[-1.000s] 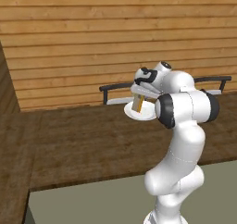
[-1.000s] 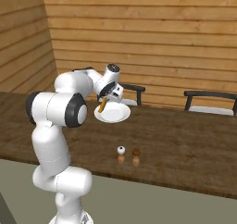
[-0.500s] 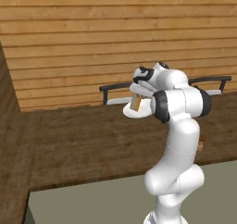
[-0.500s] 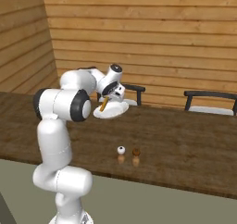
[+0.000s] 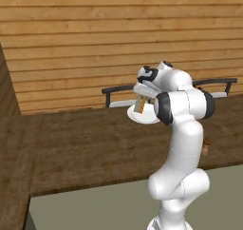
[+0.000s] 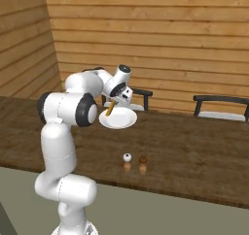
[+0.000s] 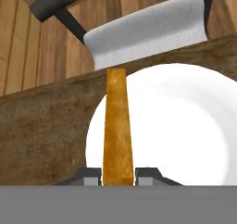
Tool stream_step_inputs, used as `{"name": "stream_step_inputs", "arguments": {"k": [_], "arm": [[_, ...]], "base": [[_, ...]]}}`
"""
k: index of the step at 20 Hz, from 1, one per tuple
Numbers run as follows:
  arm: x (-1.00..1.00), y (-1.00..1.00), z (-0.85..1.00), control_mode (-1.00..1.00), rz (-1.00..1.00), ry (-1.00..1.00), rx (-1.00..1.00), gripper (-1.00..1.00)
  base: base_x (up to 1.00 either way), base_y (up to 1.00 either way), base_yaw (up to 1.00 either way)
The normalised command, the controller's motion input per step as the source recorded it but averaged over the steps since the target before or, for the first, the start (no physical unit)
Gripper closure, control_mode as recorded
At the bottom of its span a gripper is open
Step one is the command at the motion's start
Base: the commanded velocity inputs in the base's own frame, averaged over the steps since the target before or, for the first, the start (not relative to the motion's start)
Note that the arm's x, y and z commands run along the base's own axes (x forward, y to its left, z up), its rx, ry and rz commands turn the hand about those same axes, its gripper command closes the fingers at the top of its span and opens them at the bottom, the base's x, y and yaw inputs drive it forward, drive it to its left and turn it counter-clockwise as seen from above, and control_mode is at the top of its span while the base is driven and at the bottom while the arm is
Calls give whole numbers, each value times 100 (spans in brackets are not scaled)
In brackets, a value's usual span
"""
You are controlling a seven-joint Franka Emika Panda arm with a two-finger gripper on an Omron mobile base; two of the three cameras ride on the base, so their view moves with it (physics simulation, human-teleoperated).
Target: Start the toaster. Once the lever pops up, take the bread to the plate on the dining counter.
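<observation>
Gripper [image 7: 118,174] clamped on the bread [image 7: 116,126], held edge-on above the plate [image 7: 185,126], toward its 9 o'clock side. Toasting and carrying appear done; only lowering and release onto the plate remain.

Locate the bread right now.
The bread is edge-on in the shut gripper, over the near-left part of the plate on the dining counter.
</observation>
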Motion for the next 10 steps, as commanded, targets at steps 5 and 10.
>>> {"name": "stream_step_inputs", "arguments": {"k": [5, 10], "arm": [[-10, 0, 0, -100, 0, 0, 0, -100], [-72, 0, 0, -100, -5, -4, 0, -100]], "base": [[0, 0, 0], [0, 0, 0]]}}
